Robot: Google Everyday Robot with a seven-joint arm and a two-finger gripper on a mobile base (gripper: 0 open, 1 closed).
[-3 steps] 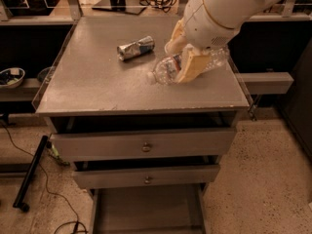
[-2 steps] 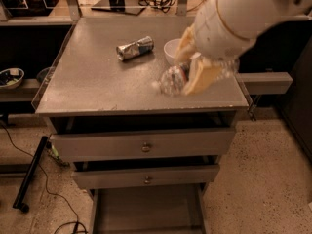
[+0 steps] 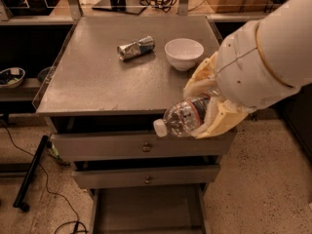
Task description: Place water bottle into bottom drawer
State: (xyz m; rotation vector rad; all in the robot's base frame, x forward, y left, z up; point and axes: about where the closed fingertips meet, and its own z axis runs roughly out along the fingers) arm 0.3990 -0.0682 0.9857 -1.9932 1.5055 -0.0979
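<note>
One hand (image 3: pixel 195 112), at the end of a bulky white arm (image 3: pixel 273 57), hangs just off the front right corner of the grey tabletop (image 3: pixel 97 82). Its two pale yellow fingers (image 3: pixel 222 122) are closed around the water bottle (image 3: pixel 183 117), one above and one below the rear half of the clear body. The bottle is in the air, in front of the tabletop's front edge and over the face of the upper knobbed drawer (image 3: pixel 107 145). Its long axis lies nearly level, running from upper right to lower left, and the white cap points left and slightly downward. A second knobbed drawer (image 3: pixel 117 178) sits below the first. The bottom drawer (image 3: pixel 146 211) stands pulled out at the foot of the cabinet, its flat floor showing, well below the bottle. On the tabletop, a crushed can (image 3: pixel 135 48) lies just left of a white bowl (image 3: pixel 184 52), both well behind the hand.
</note>
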